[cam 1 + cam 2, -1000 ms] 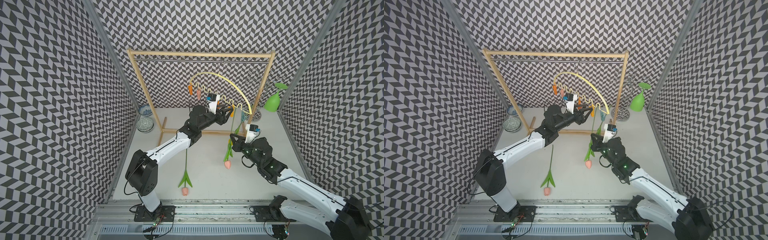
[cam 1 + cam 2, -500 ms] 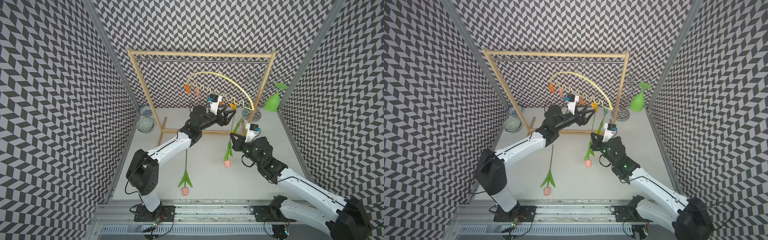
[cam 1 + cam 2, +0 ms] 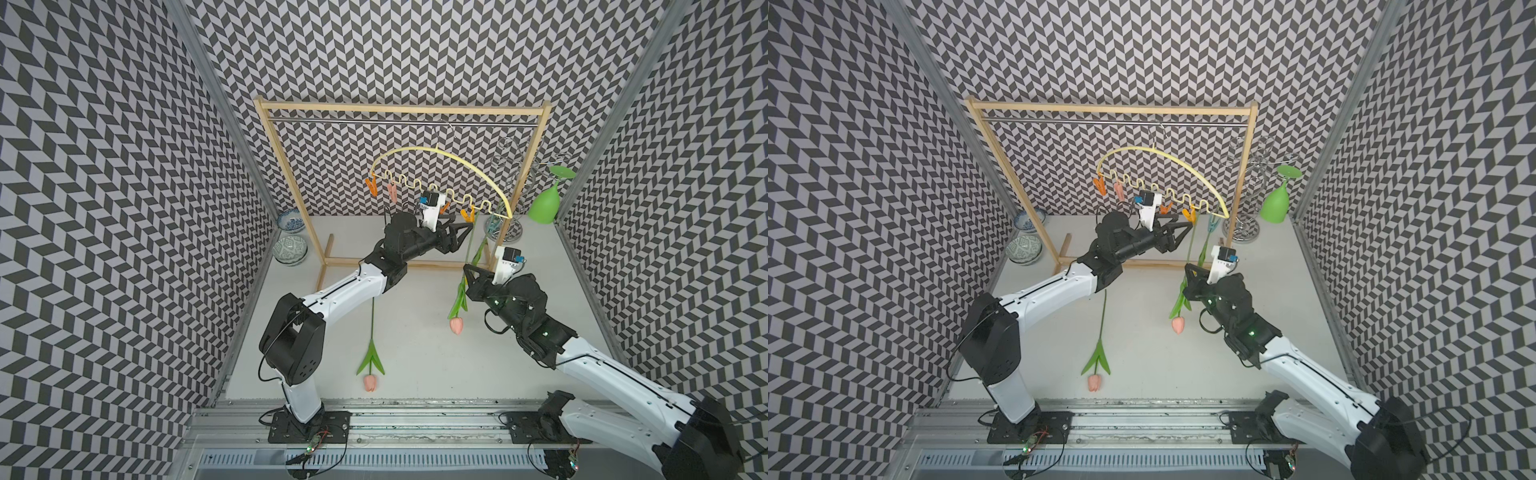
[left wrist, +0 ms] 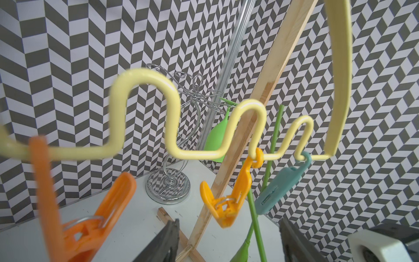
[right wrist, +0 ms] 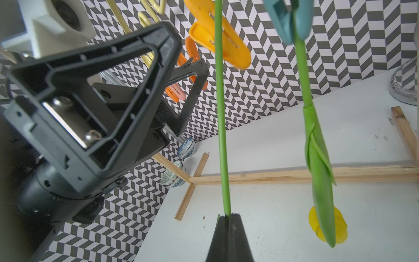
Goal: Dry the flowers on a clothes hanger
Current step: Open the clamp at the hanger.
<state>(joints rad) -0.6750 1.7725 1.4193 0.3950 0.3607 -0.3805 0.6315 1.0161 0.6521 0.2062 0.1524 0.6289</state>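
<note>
One pink tulip (image 3: 370,382) is lying on the bench (image 3: 415,353), unhung. The left end effector (image 3: 467,230) is standing open and empty beside the yellow-orange peg (image 3: 468,215) on the hanger (image 3: 478,166). The right end effector (image 3: 466,271) is pinching the stem of a second pink tulip (image 3: 459,299), holding it at that peg. The yellow tulip (image 5: 317,172) is hanging from the blue-green peg (image 3: 492,224). Judging: pegging flower two; next, squeezing the peg open onto the stem.

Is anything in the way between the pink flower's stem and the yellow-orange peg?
No, nothing visible. The stem held by the right gripper reaches up to the yellow-orange peg; the open left gripper hovers beside it.
</note>
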